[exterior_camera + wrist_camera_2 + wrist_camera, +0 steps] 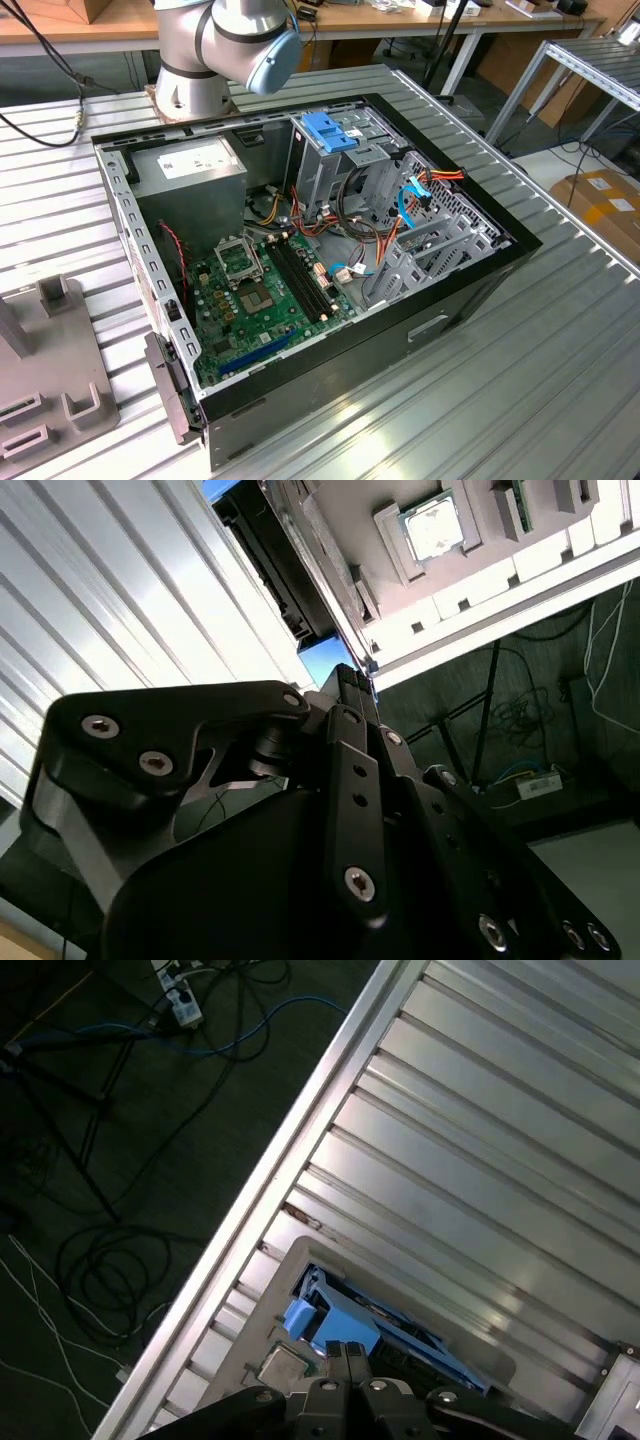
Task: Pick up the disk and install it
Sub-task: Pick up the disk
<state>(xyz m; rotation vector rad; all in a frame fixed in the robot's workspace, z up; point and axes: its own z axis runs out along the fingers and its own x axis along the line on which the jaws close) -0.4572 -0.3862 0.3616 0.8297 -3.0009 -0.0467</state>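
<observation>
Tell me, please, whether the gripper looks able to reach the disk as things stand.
Probably yes: in the first wrist view the gripper hangs well above the disk in its grey holder, and nothing seems to lie between them.

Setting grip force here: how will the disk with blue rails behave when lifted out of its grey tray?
The disk looks flat and boxy, so it is probably stiff and not apt to roll. Its light-blue plastic rails may flex or slip slightly if squeezed. It lies in a recess of the grey tray, so it might catch unless lifted straight.
</observation>
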